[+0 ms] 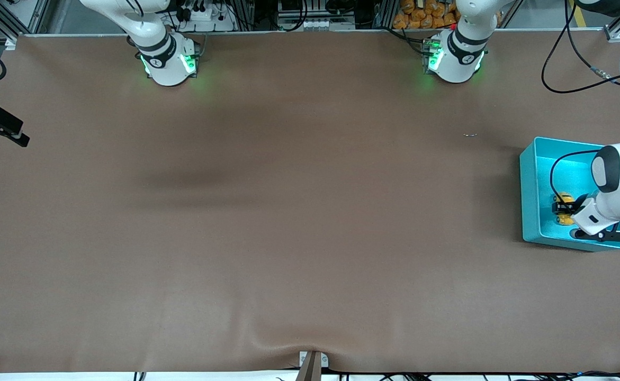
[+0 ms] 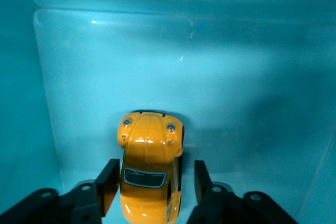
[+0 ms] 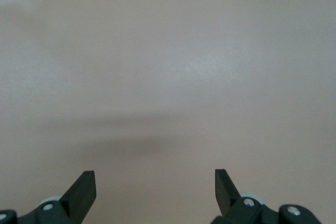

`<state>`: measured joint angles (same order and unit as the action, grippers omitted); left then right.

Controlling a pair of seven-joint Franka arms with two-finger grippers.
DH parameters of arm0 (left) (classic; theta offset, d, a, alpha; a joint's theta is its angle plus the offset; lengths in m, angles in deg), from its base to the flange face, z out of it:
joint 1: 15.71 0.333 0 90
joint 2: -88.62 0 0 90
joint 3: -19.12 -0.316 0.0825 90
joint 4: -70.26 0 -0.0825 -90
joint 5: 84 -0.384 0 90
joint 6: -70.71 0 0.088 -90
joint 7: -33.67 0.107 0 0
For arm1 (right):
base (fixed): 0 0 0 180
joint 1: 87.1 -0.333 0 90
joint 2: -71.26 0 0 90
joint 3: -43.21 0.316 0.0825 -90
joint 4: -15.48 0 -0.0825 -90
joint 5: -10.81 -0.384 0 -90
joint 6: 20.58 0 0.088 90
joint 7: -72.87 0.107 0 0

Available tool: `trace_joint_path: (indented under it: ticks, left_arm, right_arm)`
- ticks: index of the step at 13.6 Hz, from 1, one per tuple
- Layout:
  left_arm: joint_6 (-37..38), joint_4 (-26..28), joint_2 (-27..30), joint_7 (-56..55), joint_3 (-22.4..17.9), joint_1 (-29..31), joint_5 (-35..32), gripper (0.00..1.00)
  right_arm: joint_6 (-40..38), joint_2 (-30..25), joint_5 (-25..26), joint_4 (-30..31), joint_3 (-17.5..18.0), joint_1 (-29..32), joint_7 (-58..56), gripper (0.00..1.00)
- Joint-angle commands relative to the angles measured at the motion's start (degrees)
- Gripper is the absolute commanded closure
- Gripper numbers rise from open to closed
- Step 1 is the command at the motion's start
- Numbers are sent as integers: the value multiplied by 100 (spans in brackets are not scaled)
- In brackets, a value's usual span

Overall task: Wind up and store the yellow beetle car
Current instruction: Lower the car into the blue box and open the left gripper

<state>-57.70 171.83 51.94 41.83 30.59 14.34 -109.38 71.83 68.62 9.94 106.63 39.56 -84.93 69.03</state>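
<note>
The left gripper (image 2: 150, 184) hangs low inside the teal bin (image 1: 532, 174), its two black fingers (image 2: 107, 184) spread apart with the yellow beetle car (image 2: 149, 163) sitting between them. In the left wrist view a thin gap shows on each side of the car, so the fingers flank it without pinching it. The car rests on the bin's floor, close to the wall nearest the front camera, its rounded bonnet pointing away from the gripper.

There is one car: a small, glossy orange-yellow toy with a domed beetle body, a dark windscreen, two tiny silver headlights and black wheels. There is one bin: a smooth, rectangular tray of teal plastic with upright walls and rounded inner corners, lit brightly inside. It sits at the left arm's end of the table (image 1: 288, 211), and from the front the car (image 1: 565, 209) shows as a yellow spot partly covered by the white wrist of the arm and the left gripper (image 1: 559, 207).

The right gripper (image 3: 155, 190) is over bare table at the right arm's end, where that arm waits. Its two dark, wedge-tipped fingers (image 3: 81, 190) stand wide apart and hold nothing.

The table is covered by a single brown mat, matte and slightly rippled near its front edge.
</note>
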Motion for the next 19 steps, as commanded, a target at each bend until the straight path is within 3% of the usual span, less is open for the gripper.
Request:
trace_joint_path:
  ticks: [1,6,8,14,19]
  left_arm:
    - [1,-85,38,63,66,62,-116,0]
    - [79,-24,520,81,83,53,-90,0]
    - [455,-6,810,81,118,44,-46,0]
    - [1669,-32,1715,2,627,44,674,0]
    - [2136,-59,2436,-7,1172,44,947,0]
  right_arm:
    - [-30,35,78,-71,58,143,33,0]
    - [-3,79,78,-80,58,135,33,0]
    - [-12,79,78,-71,58,152,33,0]
    - [-12,88,78,-71,58,170,33,0]
    - [-12,97,69,-71,58,170,33,0]
